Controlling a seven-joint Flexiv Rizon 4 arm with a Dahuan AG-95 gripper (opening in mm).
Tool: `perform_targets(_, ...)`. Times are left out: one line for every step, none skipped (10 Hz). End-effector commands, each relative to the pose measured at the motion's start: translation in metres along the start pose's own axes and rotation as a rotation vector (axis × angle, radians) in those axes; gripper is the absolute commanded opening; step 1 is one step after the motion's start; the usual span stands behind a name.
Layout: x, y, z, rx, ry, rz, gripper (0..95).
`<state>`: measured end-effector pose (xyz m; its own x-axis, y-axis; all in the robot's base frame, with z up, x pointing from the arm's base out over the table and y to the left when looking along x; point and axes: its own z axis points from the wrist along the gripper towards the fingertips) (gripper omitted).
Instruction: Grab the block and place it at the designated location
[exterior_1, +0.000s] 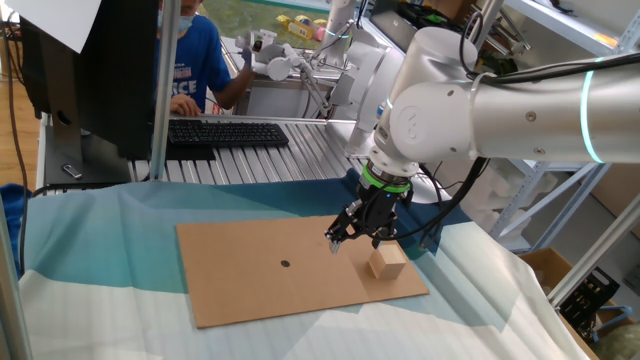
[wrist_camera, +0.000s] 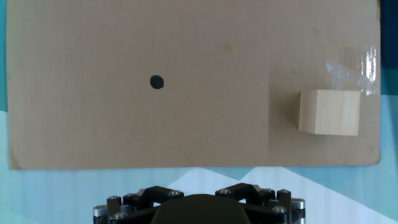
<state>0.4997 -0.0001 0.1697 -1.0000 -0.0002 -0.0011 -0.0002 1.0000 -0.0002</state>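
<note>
A: What takes up most of the fixed view?

B: The white arm (exterior_1: 500, 100), reaching in from about three o'clock and bending down toward the middle. Under it the bench (exterior_1: 90, 250) is draped in a pale blue-green cloth.

A: And on the cloth?

B: A flat brown cardboard sheet (exterior_1: 250, 285), lying at roughly six o'clock from the arm's wrist. In the hand view the sheet (wrist_camera: 93, 124) fills nearly the whole upper part of the picture.

A: Where is the gripper?

B: The gripper (exterior_1: 355, 232) hangs above the sheet's far right part, pointing down. Its jaws stand spread wide and nothing is between them. In the hand view its dark base shows at six o'clock, with a jointed finger on either side.

A: The block?

B: The block (exterior_1: 386, 262) sits on the sheet at about four o'clock from the gripper, close to it but apart. In the hand view the block (wrist_camera: 329, 112) lies near the sheet's right edge, at three o'clock.

A: And the designated location?

B: The designated location (exterior_1: 285, 265) lies at nine o'clock from the block, well apart. In the hand view the designated location (wrist_camera: 157, 82) sits at about ten o'clock from centre.
</note>
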Motion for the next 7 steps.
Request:
perform_targets(-0.0003, 0.0001, 0.0, -0.104, 0.275, 0.273, 0.0)
perform_targets(-0.0003, 0.0001, 0.0, -0.106, 0.276, 0.277, 0.0)
perform_targets(-0.0001, -0.0001, -0.0016, -0.12, 0.29, 0.281, 0.0)
perform_targets(0.0, -0.0002, -0.0019, -0.136, 0.298, 0.294, 0.0)
perform_targets(0.0, -0.0002, -0.0021, -0.138, 0.299, 0.301, 0.0)
perform_targets(0.0, -0.0002, -0.0021, -0.139, 0.297, 0.296, 0.0)
perform_targets(0.0, -0.0002, -0.0022, -0.141, 0.296, 0.284, 0.0)
